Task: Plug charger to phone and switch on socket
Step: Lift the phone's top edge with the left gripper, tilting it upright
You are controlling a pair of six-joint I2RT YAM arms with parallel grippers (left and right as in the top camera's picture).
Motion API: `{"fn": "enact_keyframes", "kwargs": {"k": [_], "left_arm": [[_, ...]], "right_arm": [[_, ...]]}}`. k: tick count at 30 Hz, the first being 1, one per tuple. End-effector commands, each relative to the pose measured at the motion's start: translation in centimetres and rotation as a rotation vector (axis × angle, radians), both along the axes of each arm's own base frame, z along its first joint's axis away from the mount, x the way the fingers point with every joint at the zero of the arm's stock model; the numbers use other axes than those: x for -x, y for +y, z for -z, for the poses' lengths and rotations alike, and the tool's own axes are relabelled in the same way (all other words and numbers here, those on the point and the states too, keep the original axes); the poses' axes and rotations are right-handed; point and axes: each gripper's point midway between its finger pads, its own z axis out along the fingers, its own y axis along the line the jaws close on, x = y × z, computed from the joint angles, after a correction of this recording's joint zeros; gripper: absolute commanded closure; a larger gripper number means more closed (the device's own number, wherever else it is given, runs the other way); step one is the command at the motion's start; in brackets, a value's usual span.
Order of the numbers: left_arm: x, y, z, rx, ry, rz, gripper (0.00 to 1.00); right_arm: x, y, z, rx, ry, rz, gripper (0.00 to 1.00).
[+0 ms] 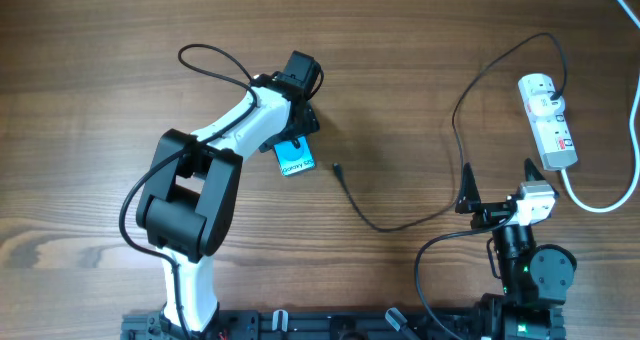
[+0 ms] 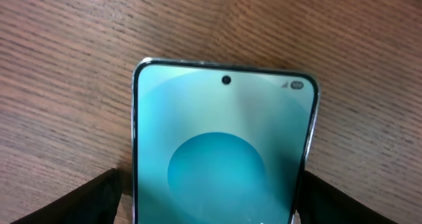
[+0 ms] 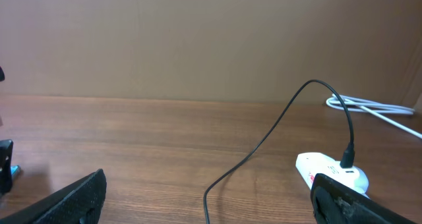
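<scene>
The phone is straddled by the open left jaws. The right jaws are spread wide, and the charger tip is laid at the phone's three o'clock.

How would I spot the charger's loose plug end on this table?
Start at the white socket on the right and follow the thin black charger down and leftward. Its small plug tip lies loose just right of the cyan phone; the other cable is thicker and white.

Glossy phone; matt wooden table
</scene>
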Motion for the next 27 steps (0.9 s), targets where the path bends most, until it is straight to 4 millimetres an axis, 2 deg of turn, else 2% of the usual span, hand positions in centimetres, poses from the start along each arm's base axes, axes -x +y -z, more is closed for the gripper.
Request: {"fn": "enact_keyframes", "kwargs": {"k": [1, 8, 12, 18, 19, 20, 27], "left_arm": [[5.9, -0.2, 5.5, 0.039, 0.261, 0.011, 0.13], [6.9, -1.7, 5.5, 0.028, 0.271, 0.059, 0.15], [6.9, -1.6, 5.5, 0.026, 0.269, 0.057, 0.21], [6.9, -1.6, 5.5, 0.023, 0.268, 0.056, 0.21], [6.9, -1.6, 5.5, 0.023, 0.267, 0.050, 0.16], [6.9, -1.6, 5.5, 0.022, 0.267, 0.049, 0.00], [6.1, -0.5, 5.5, 0.027, 0.253, -0.036, 0.00]], "right_arm": [[0.0, 0.3, -0.1, -0.013, -0.004, -0.016, 0.00], [0.0, 0.3, -0.1, -0.013, -0.004, -0.016, 0.00], [0.0, 0.3, -0.1, -0.013, -0.004, -0.016, 0.00], [0.0, 0.3, -0.1, -0.013, -0.004, -0.016, 0.00], [0.0, 0.3, -0.1, -0.013, -0.004, -0.016, 0.00], [0.0, 0.3, -0.1, -0.013, -0.004, -0.016, 0.01], [0.0, 0.3, -0.1, -0.013, -0.004, -0.016, 0.00]]}}
